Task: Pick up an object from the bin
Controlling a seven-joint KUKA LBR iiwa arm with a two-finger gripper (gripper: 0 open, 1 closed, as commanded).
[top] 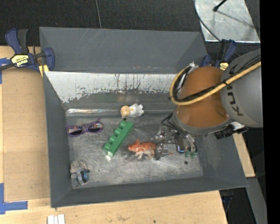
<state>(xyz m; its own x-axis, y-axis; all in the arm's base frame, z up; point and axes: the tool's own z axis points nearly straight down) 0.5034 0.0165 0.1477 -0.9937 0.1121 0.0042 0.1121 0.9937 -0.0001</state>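
The gripper [166,145] is low in the right half of the grey bin [56,149], under the arm's orange wrist cover. Whether it is open or closed cannot be told, as its tip is a dark tangle of metal seen from above. Just to its left, touching or nearly so, lies an orange toy animal [141,148] on the bin floor. A green studded brick [118,138] lies slantwise beside that toy. Further off are purple sunglasses [85,128] by the left wall, a small pale figure [132,110] near the back and a grey-blue trinket [80,172] in the front-left corner.
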